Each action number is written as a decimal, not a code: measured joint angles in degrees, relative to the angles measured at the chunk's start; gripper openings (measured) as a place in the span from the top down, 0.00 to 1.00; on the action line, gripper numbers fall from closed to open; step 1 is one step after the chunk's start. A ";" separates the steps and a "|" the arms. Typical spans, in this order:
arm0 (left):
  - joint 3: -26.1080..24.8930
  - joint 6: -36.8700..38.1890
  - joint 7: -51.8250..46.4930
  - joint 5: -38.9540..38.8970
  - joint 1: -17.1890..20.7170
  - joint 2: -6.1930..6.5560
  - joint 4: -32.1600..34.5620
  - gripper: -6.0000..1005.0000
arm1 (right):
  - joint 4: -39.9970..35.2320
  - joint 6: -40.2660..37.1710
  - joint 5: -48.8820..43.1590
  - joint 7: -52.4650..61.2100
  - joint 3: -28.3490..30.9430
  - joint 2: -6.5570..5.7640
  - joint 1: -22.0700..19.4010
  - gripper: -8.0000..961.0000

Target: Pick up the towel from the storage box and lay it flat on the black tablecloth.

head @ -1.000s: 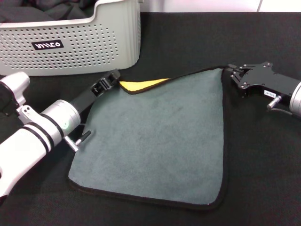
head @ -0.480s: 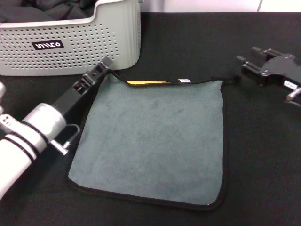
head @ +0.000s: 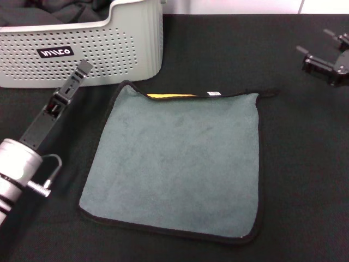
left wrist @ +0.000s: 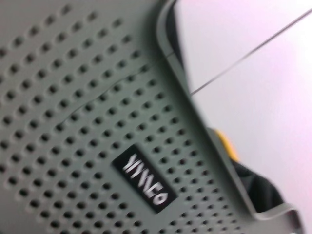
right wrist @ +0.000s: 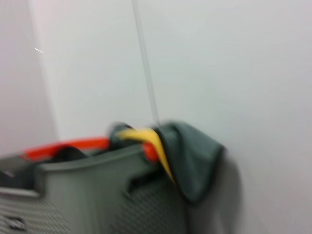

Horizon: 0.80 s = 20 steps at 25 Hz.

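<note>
The grey-green towel [head: 180, 164] with a black hem lies spread flat on the black tablecloth [head: 305, 164]. A narrow strip of its yellow side [head: 172, 96] is folded over at the far edge, beside the white tag [head: 214, 93]. The pale grey storage box [head: 109, 49] stands at the back left. My left gripper [head: 82, 70] is empty, raised beside the box's front wall, left of the towel. My right gripper [head: 319, 46] is open and empty at the far right, clear of the towel. The left wrist view shows the box's holed wall and label [left wrist: 144, 185].
Dark cloths [head: 54, 11] lie inside the box. In the right wrist view another grey-green and yellow cloth [right wrist: 190, 156] hangs over the box's rim [right wrist: 87, 165], with something orange-red behind it. A white wall stands beyond the table.
Both grippers let go of the towel's far corners and drew back, the left toward the box, the right to the far right. The towel's far edge settled flat.
</note>
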 joint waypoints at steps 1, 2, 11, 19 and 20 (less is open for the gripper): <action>-0.01 1.47 1.41 0.00 0.54 0.07 0.00 0.12 | -0.36 1.97 -0.01 -0.04 0.26 -0.41 -0.18 0.17; -0.11 3.08 3.05 -0.02 1.09 0.16 0.00 0.12 | -0.61 4.24 -0.04 -0.15 0.61 -0.75 -0.27 0.13; -0.28 17.50 13.36 7.75 2.38 5.47 0.00 0.12 | -3.89 21.24 -4.86 1.38 2.58 -3.70 0.37 0.08; -0.40 35.71 21.74 26.92 -2.58 9.97 0.77 0.13 | -10.40 31.37 -15.08 11.59 2.70 -5.29 4.11 0.08; -0.46 36.98 22.23 28.69 -3.32 10.21 0.79 0.13 | -10.74 32.70 -15.42 12.36 2.72 -5.43 4.61 0.08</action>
